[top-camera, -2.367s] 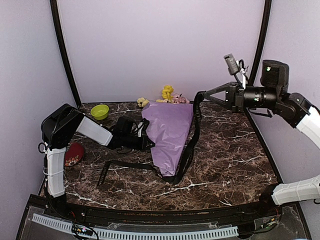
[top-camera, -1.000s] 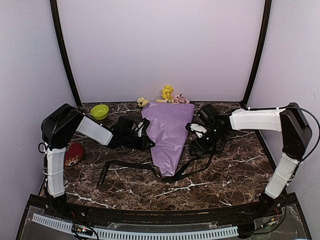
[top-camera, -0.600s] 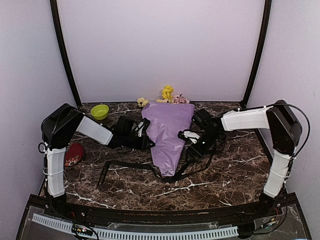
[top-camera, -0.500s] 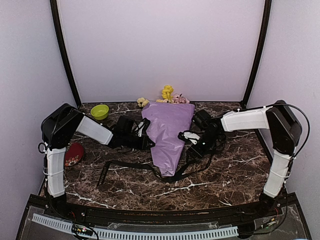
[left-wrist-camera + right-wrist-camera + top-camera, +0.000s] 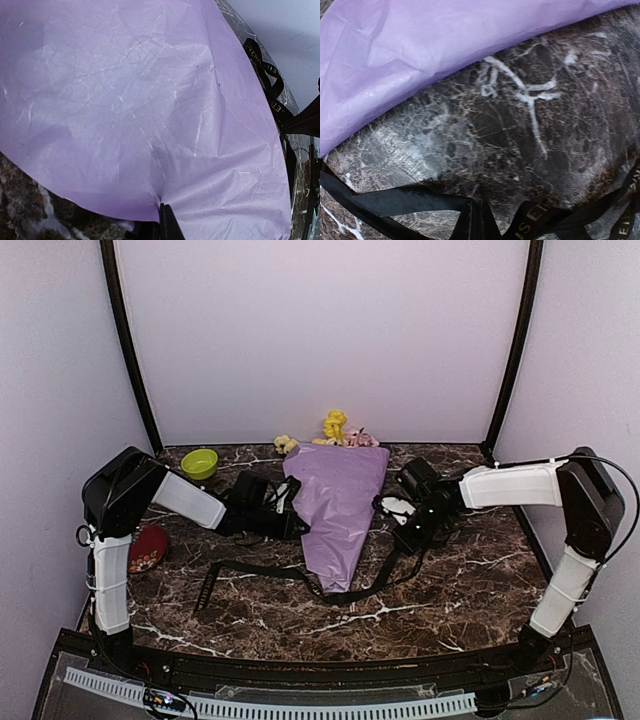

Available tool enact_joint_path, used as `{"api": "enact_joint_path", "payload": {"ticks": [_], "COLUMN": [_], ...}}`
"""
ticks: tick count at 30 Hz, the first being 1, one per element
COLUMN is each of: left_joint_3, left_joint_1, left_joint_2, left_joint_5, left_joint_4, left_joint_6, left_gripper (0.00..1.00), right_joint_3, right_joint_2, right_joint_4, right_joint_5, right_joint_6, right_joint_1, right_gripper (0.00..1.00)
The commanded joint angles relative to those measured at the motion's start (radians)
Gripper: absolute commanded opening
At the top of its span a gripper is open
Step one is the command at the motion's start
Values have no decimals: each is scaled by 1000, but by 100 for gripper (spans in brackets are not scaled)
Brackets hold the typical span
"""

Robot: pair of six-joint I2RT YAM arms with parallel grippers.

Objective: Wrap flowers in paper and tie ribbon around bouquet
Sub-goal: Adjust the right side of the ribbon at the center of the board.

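A red bowl [image 5: 148, 548] sits at the left edge of the dark marble worktop [image 5: 470, 580], with a green bowl [image 5: 200, 463] farther back; the left arm reaches rightward across the worktop, and the left fingers [image 5: 169, 227] are closed, pinching the left edge of the paper [image 5: 340, 500], which puckers where they bite; the paper lies as a lilac cone in the middle of the worktop, its wide mouth at the far side and its point toward the near side; the flowers [image 5: 336, 428], yellow, cream and pink, poke out of the mouth by the back wall; the ribbon [image 5: 262, 570] lies flat from the near left, rounds the cone's near tip and rises on the right side to the right fingers [image 5: 480, 225]; these are closed on the ribbon, just right of the cone and low over the worktop; gold lettering shows on the band beside them.
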Motion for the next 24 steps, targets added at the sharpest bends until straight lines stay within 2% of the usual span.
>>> {"api": "enact_joint_path", "payload": {"ticks": [1, 6, 10, 11, 13, 17, 18, 21, 24], "left_joint_3": [-11, -9, -12, -12, -15, -21, -22, -23, -23], "left_joint_1": [8, 8, 8, 9, 9, 8, 8, 8, 8], "left_joint_2": [5, 5, 5, 5, 5, 6, 7, 11, 13], "left_joint_5": [-77, -77, -78, -78, -78, -79, -79, -72, -68], "left_joint_4": [-130, -137, -140, -142, -141, -132, -131, -125, -120], "left_joint_6": [21, 24, 23, 22, 19, 17, 16, 9, 6], "left_gripper": [0, 0, 0, 0, 0, 0, 0, 0, 0], "right_joint_3": [-6, 26, 68, 105, 153, 161, 151, 112, 11], "right_joint_2": [-31, 13, 59, 71, 88, 17, -10, -88, -121], "right_joint_4": [15, 25, 46, 36, 4, 12, 20, 60, 181], "right_joint_5": [86, 184, 189, 195, 205, 189, 188, 142, -105], "right_joint_6": [71, 183, 297, 317, 338, 385, 398, 435, 513], "right_joint_1": [-57, -176, -275, -284, -284, -245, -229, -175, -128], "right_gripper": [0, 0, 0, 16, 56, 93, 99, 99, 96]}}
